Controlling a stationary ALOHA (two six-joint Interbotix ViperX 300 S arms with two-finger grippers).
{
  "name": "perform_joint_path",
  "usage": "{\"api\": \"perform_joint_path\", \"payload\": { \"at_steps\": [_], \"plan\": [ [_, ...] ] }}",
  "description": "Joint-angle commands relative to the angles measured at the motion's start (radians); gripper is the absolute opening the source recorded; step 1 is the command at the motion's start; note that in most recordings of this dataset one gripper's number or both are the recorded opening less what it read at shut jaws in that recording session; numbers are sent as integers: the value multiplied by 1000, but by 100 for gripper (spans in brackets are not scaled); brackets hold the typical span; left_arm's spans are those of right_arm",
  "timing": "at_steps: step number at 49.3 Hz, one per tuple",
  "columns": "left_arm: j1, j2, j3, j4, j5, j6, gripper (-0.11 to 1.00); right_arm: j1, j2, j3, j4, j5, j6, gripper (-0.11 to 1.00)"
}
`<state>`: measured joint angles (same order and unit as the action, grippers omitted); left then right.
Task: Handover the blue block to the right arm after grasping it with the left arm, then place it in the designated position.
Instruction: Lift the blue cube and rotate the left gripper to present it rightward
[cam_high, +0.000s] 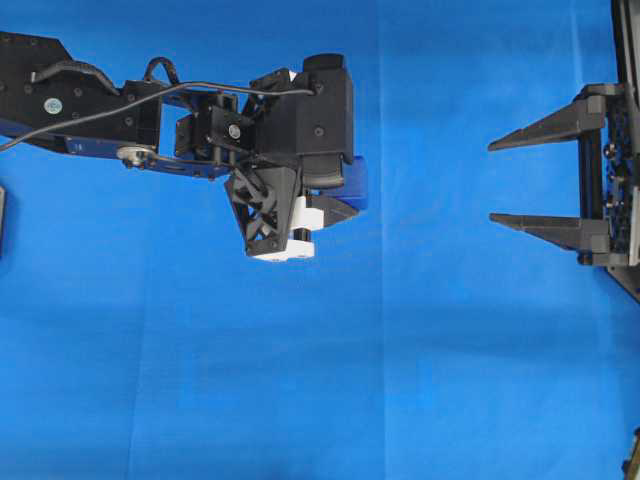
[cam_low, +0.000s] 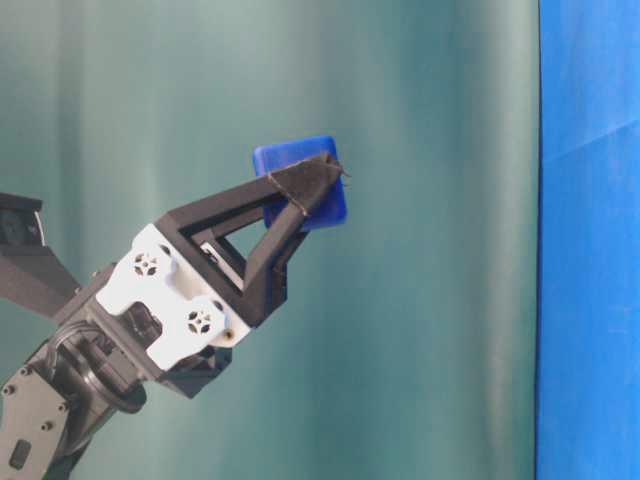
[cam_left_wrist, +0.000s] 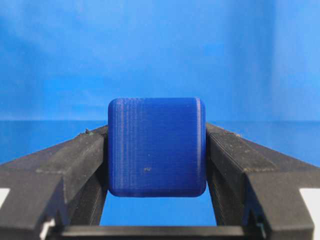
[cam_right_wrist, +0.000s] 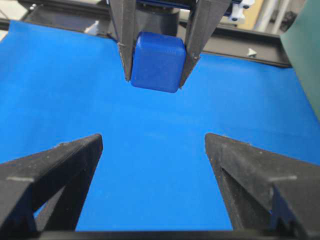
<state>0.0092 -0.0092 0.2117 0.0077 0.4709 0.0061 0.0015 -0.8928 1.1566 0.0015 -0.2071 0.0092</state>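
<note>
1. The left arm (cam_high: 150, 110) reaches from the left edge toward the middle of the overhead view. Its end effector (cam_low: 315, 190) is raised above the tabletop (cam_high: 300, 380) and, in the table-level view, points upward at a slant.
2. The right arm (cam_high: 615, 170) stays at the right edge of the overhead view. Its end effector (cam_high: 495, 183) points toward the left one, well apart from it.
3. A small round sticker and a small blue label can be seen on the left arm in the overhead view.
4. The left end effector is closed on the blue block (cam_left_wrist: 156, 146). The two fingers (cam_left_wrist: 80, 165) press its opposite sides near their tips, and the block is in the air, clear of the blue cloth.
5. The right end effector stands wide and holds nothing. In its wrist view the block (cam_right_wrist: 158, 61) is straight ahead, beyond the fingertips.
</note>
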Motion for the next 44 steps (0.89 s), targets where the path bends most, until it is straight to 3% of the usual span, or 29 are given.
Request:
{"api": "perform_joint_path", "payload": {
  "at_steps": [1,32,44],
  "plan": [
    [0,-31,-25,3,-5,0,49,-2,5,-20,3,-9,2,95],
    [0,-44,-6,2,-21,-2,49,-2,6,-20,3,-9,2,95],
    [-8,-112,86,3,-150,-3,49,-2,6,-20,3,-9,2,95]
  ]
}}
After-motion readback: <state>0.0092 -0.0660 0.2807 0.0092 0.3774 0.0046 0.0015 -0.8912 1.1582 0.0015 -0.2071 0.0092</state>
